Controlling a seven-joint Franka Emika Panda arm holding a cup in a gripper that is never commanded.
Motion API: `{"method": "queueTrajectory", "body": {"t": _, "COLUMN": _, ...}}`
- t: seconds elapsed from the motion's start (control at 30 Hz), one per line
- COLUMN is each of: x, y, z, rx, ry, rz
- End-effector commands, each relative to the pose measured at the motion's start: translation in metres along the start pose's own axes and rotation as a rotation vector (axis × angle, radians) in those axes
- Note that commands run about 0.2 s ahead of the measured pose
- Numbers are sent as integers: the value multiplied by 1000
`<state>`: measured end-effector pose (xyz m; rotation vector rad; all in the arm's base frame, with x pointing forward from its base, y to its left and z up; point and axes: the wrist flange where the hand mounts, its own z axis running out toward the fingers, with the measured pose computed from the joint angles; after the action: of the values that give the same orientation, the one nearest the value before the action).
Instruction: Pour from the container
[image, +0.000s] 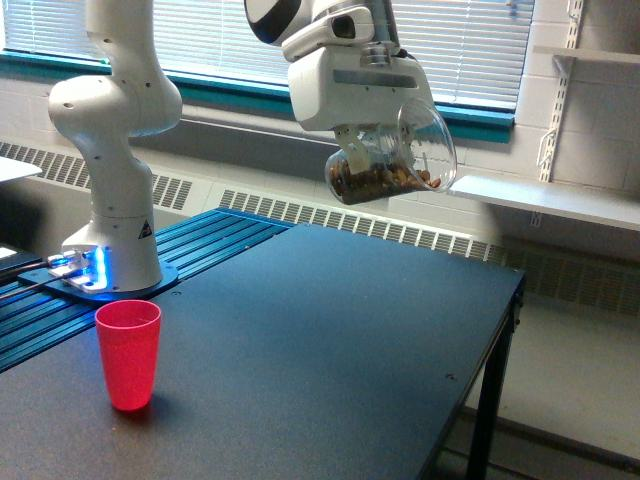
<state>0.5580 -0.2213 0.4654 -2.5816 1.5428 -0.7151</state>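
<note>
The gripper (362, 135) of the Panda arm (115, 140) holds the container (392, 155), a clear wide-mouthed beaker, clamped near its base and tipped steeply so that the mouth faces the exterior view's right; the fingers themselves are largely hidden behind the white hand, though the grasp appears firm. Brown nut-like pieces (375, 180) lie heaped along the lowest part of the wall, some close to the rim. Taking the red cup (128, 353) as landmark: it stands upright on the dark table (330, 330), well apart from the container, which hangs high above the table and far toward the exterior view's right of the cup, with its mouth turned away from it. The chief hazard follows from this geometry. No receiving vessel is visible beneath the mouth, so any further tilt would probably send pieces onto the bare table or past its far edge to the floor. The drop height would add bounce and scatter. A sudden wrist rotation could also release the whole heap at once.
</note>
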Motion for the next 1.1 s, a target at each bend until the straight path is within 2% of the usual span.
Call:
{"method": "queueTrajectory", "body": {"t": 0.03, "x": -12, "y": 4, "z": 15, "rx": -37, "ry": -27, "rz": 64}}
{"method": "queueTrajectory", "body": {"t": 0.1, "x": -11, "y": 4, "z": 13, "rx": -29, "ry": -18, "rz": 71}}
{"method": "queueTrajectory", "body": {"t": 0.5, "x": -27, "y": 13, "z": 13, "rx": -62, "ry": -12, "rz": 63}}
{"method": "queueTrajectory", "body": {"t": 0.67, "x": -36, "y": 23, "z": 12, "rx": -86, "ry": -5, "rz": 70}}
{"method": "queueTrajectory", "body": {"t": 0.83, "x": -47, "y": 41, "z": 12, "rx": -129, "ry": 3, "rz": 79}}
{"method": "queueTrajectory", "body": {"t": 1.1, "x": -68, "y": 67, "z": 6, "rx": -174, "ry": 19, "rz": 73}}
